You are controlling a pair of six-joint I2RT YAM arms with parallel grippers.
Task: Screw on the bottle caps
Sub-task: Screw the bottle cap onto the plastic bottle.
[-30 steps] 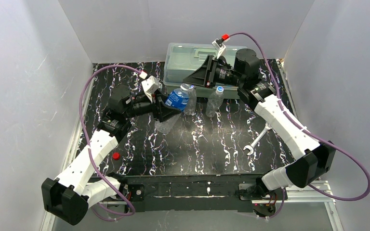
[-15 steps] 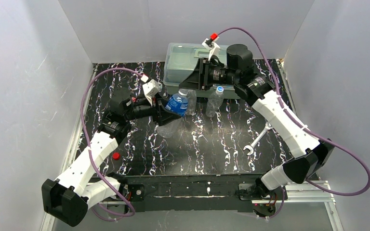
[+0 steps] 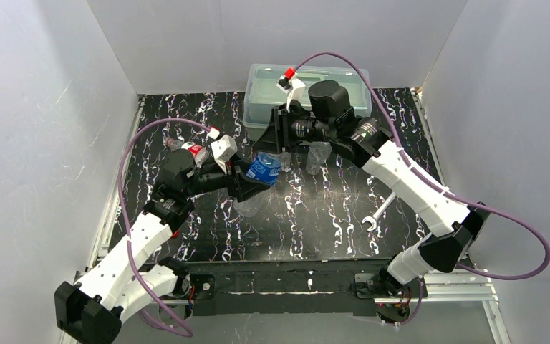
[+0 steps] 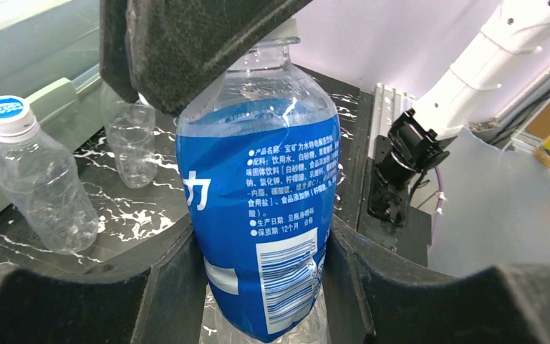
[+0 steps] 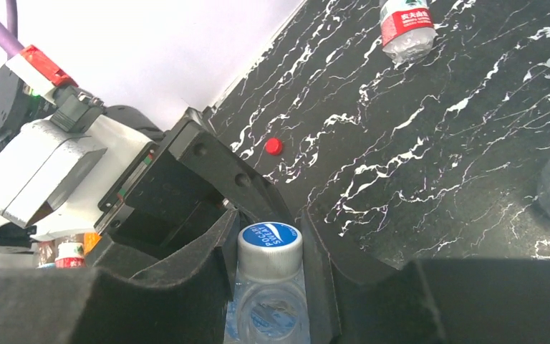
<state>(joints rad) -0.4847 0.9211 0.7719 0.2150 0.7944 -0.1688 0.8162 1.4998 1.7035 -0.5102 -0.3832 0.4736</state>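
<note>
The blue bottle (image 4: 258,215) is being clamped around its lower body by the left end effector (image 3: 253,180) and held tilted near the middle of the top view. Its blue-and-white cap (image 5: 270,235) is being hugged on both sides by the narrowed right end effector (image 5: 270,247). A red cap (image 5: 273,146) is being carried by the table (image 3: 315,215) at the centre of the right wrist view, and a red bottle (image 5: 407,21) at its upper right. A capped plain bottle (image 4: 36,179) is being shown upright at the left of the left wrist view.
</note>
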